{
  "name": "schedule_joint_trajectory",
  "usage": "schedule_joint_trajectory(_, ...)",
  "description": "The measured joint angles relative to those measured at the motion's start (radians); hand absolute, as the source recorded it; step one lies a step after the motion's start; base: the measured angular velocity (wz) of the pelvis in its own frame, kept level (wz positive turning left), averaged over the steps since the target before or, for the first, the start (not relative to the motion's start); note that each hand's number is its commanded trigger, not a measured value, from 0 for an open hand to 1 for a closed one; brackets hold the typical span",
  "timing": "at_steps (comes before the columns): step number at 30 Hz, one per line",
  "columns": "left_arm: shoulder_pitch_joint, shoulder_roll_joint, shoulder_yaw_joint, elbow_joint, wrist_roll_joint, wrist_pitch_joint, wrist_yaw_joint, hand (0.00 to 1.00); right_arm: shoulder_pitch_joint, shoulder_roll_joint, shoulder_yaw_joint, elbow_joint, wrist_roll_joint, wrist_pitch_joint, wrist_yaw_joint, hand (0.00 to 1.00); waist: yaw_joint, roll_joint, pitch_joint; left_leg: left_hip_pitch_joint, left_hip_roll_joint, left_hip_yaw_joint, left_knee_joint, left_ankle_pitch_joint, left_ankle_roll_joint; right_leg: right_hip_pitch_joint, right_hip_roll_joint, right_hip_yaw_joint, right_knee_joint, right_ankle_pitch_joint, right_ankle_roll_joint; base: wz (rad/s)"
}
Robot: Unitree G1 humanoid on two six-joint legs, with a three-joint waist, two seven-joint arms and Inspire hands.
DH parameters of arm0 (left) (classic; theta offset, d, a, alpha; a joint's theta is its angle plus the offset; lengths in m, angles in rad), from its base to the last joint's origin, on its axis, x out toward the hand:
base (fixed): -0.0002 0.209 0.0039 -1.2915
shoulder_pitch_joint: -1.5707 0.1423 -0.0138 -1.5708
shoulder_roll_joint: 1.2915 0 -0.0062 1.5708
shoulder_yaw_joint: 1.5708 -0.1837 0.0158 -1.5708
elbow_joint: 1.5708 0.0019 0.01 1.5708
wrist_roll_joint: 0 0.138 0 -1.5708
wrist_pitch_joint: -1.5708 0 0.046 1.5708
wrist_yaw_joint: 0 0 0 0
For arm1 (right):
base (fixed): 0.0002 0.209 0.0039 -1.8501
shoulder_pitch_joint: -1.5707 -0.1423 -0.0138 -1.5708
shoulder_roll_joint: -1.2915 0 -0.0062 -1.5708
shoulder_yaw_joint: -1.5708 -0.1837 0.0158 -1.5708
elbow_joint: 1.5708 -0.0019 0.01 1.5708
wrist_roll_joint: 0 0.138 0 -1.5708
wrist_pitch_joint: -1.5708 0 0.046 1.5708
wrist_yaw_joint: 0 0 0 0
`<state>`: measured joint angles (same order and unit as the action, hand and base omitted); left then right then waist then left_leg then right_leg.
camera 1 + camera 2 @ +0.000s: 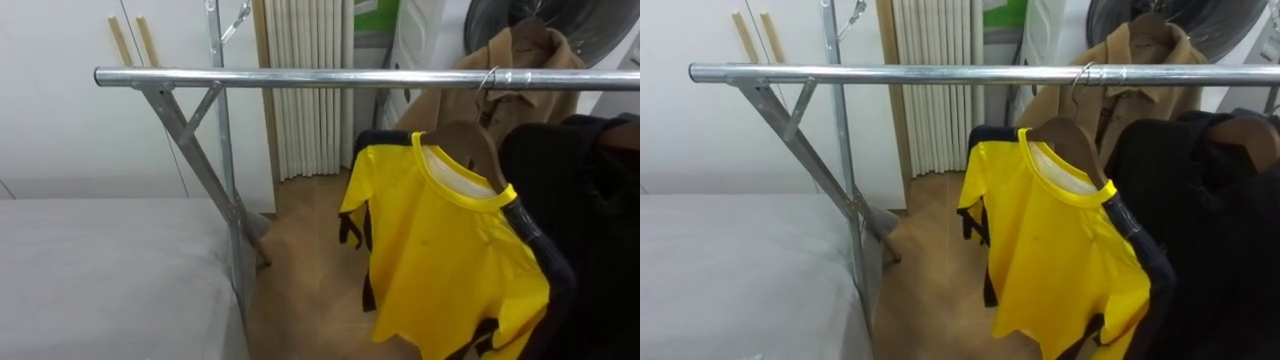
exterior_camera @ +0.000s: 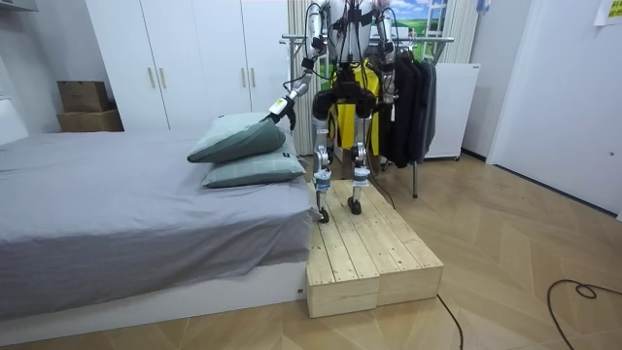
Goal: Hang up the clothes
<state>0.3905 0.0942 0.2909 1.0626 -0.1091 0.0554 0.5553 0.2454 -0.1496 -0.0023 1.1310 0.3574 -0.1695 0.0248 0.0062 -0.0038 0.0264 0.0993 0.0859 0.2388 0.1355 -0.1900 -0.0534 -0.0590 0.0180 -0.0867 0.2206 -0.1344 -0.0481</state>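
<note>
The robot stands on a wooden platform (image 2: 360, 243) between the bed (image 2: 117, 214) and the rack, facing the rail (image 1: 300, 77). The yellow shirt (image 1: 440, 250) hangs there on a wooden hanger (image 1: 470, 140), just beside dark clothes (image 1: 580, 220) and in front of a tan coat (image 1: 520, 60). Its left hand (image 2: 284, 105) is held out low over the pillows (image 2: 238, 141); it grips nothing.

One clothes rail (image 1: 300, 77) carries one yellow shirt (image 1: 440, 260), with one tan coat (image 1: 520, 70) behind it; the dark garments (image 1: 590, 220) at its right end cannot be counted. One bed (image 2: 117, 214) holds two stacked pillows (image 2: 238, 141). Two cardboard boxes (image 2: 83, 95) are also stacked.
</note>
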Motion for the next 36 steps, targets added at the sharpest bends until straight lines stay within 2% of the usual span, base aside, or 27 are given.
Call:
schedule_joint_trajectory(3,0.0,0.002,-0.001,0.001,0.0,0.0,-0.015,0.0,-0.006,-0.003,-0.001,0.008,0.0,0.018,0.0,0.0,0.0,0.005,-0.0013,0.0,0.0,-0.001,0.0,0.0,0.0,0.0,0.0,-0.002,-0.001,0.0,0.0,0.0)
schedule_joint_trajectory(8,0.0,0.004,-0.001,0.005,0.0,0.001,-0.028,0.0,-0.029,-0.003,0.0,0.042,0.0,0.02,0.0,0.0,0.0,0.004,-0.0003,0.0,0.0,-0.006,0.003,0.0,0.001,0.002,-0.002,-0.005,0.0,0.0,0.0,0.02)
schedule_joint_trajectory(14,-0.003,0.008,-0.02,0.01,0.001,0.011,-0.048,0.0,-0.039,-0.004,-0.001,0.045,0.0,0.042,0.005,0.0,-0.002,0.003,0.0,-0.005,-0.01,-0.051,0.01,-0.001,0.002,0.004,-0.012,-0.019,0.0,-0.002,0.006,0.07)
schedule_joint_trajectory(18,-0.005,0.009,-0.02,0.01,0.002,0.014,-0.062,0.0,-0.045,-0.007,-0.004,0.048,0.0,0.058,0.024,0.0,-0.003,0.002,-0.0012,-0.01,-0.012,-0.054,0.014,-0.002,0.004,0.005,-0.015,-0.026,0.0,0.001,0.007,0.04)
schedule_joint_trajectory(25,-0.011,0.015,-0.02,0.026,0.002,0.025,-0.097,0.0,-0.052,-0.007,-0.023,0.074,0.007,0.061,0.036,0.0,-0.003,0.008,-0.0053,-0.016,-0.012,-0.059,0.018,-0.002,0.005,0.005,-0.016,-0.031,-0.002,0.001,0.006,0.02)
schedule_joint_trajectory(28,-0.034,0.029,-0.02,0.069,0.002,0.035,-0.129,0.0,-0.063,-0.009,-0.023,0.093,0.012,0.063,0.043,0.0,-0.004,0.008,-0.0051,-0.017,-0.012,-0.058,0.019,-0.002,0.005,0.005,-0.016,-0.031,-0.002,0.001,0.006,0.0)
schedule_joint_trajectory(36,-0.047,0.061,-0.062,0.08,0.001,0.111,-0.191,0.0,-0.069,-0.008,-0.023,0.094,0.047,0.106,0.04,0.0,-0.007,0.008,-0.0054,-0.02,-0.012,-0.057,0.019,-0.002,0.005,0.0,-0.015,-0.028,-0.002,0.001,0.007,0.0)
